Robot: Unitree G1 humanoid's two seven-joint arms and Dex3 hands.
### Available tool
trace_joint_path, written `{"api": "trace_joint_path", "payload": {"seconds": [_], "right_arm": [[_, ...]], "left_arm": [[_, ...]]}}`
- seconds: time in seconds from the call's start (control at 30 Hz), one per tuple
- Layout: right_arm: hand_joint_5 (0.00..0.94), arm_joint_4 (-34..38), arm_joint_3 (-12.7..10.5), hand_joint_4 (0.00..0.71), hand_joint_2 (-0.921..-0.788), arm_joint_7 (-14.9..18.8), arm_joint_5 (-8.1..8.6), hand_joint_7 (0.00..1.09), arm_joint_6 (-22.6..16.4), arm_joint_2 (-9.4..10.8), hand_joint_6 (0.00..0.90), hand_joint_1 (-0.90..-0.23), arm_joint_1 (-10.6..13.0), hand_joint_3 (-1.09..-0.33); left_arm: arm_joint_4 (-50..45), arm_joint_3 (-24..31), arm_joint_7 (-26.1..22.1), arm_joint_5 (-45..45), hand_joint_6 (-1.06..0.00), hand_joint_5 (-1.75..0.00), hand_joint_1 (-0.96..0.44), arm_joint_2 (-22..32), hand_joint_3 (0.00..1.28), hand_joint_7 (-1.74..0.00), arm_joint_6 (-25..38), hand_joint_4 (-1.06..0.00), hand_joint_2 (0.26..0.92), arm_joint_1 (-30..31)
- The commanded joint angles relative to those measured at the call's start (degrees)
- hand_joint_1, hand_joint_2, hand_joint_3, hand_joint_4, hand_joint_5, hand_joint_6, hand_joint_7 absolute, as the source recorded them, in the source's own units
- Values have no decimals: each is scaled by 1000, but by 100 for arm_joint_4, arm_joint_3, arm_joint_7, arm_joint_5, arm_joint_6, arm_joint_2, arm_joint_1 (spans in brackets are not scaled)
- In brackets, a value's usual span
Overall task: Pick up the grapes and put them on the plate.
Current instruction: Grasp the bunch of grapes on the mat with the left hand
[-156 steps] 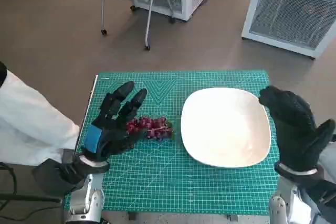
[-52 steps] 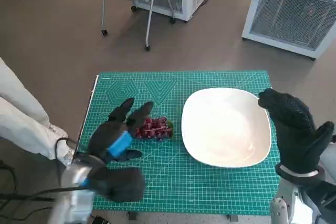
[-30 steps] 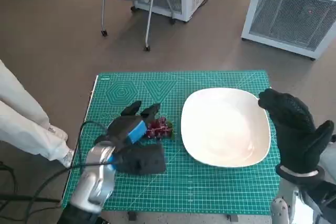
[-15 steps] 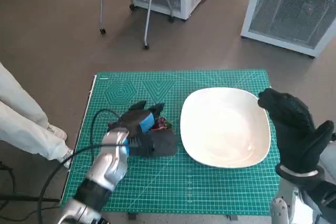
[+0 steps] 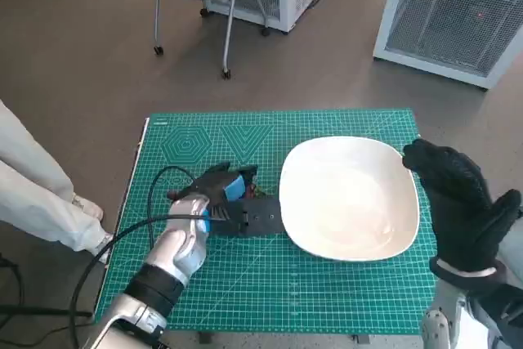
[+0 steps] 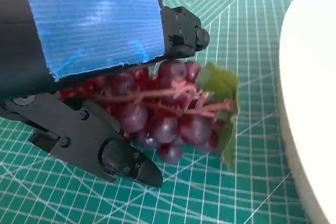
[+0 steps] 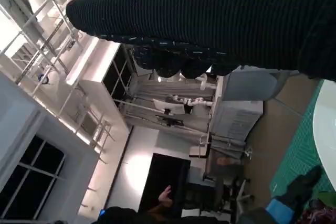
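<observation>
A bunch of dark red grapes [image 6: 168, 114] with a green leaf lies on the green mat just left of the white plate [image 5: 351, 202]. My left hand [image 5: 222, 202] is turned over the bunch and grips it, fingers above and thumb [image 6: 105, 150] below in the left wrist view. The head view shows only a sliver of the grapes [image 5: 255, 194] past the hand. The plate's rim [image 6: 315, 103] is a short way from the leaf. My right hand [image 5: 462, 202] hovers at the plate's right edge, fingers spread, holding nothing; its glove [image 7: 210, 19] covers the top of the right wrist view.
The green cutting mat [image 5: 270, 284] covers the table. A black cable [image 5: 122, 234] loops along my left forearm. A person's pale trouser legs are at the left. Chair legs [image 5: 192, 6] and white units [image 5: 449, 22] stand on the floor beyond.
My left hand has swung in from the mat's left, turned over the grapes and closed around them. The right hand has stayed put.
</observation>
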Motion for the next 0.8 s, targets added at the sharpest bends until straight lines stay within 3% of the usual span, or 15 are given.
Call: {"api": "trace_joint_path", "payload": {"seconds": [0.03,0.3,0.47,0.53,0.6,0.63,0.7,0.8], "right_arm": [[334,37,-36,500,-921,-55,-35,815,44,-11,225,-398,123,-580],[334,92,-55,499,-921,-55,-37,814,58,-23,226,-395,63,-581],[335,122,-61,499,-921,-47,-44,813,47,-20,227,-395,33,-581],[335,131,-60,499,-921,-43,-50,813,37,-16,227,-395,26,-581],[335,135,-59,500,-921,-39,-52,812,31,-15,228,-394,23,-581],[335,132,-58,500,-921,-37,-52,812,29,-15,228,-394,24,-581],[336,126,-58,500,-921,-34,-54,811,25,-18,228,-394,28,-581],[336,135,-66,501,-921,-30,-55,810,15,-28,229,-393,22,-580]], "left_arm": [[167,-75,72,-89,-194,-1,-337,-24,7,-2,35,-17,765,-185],[606,-123,199,-195,-230,-13,-271,-67,7,-15,-66,-55,773,-417],[988,-134,505,-262,-458,-39,-67,-87,26,-59,-216,-254,839,-581],[1151,-164,751,-238,-577,-395,70,-95,97,-77,-303,-358,878,-610],[1272,-213,1035,-194,-663,-933,207,-100,199,-94,-399,-391,900,-599],[1311,-242,1183,-171,-689,-1122,249,-96,249,-99,-458,-386,904,-577],[1359,-298,1446,-137,-724,-1400,300,-80,381,-100,-582,-344,886,-520],[1423,-386,1690,-98,-749,-1643,337,-67,557,-95,-677,-283,846,-472]]}}
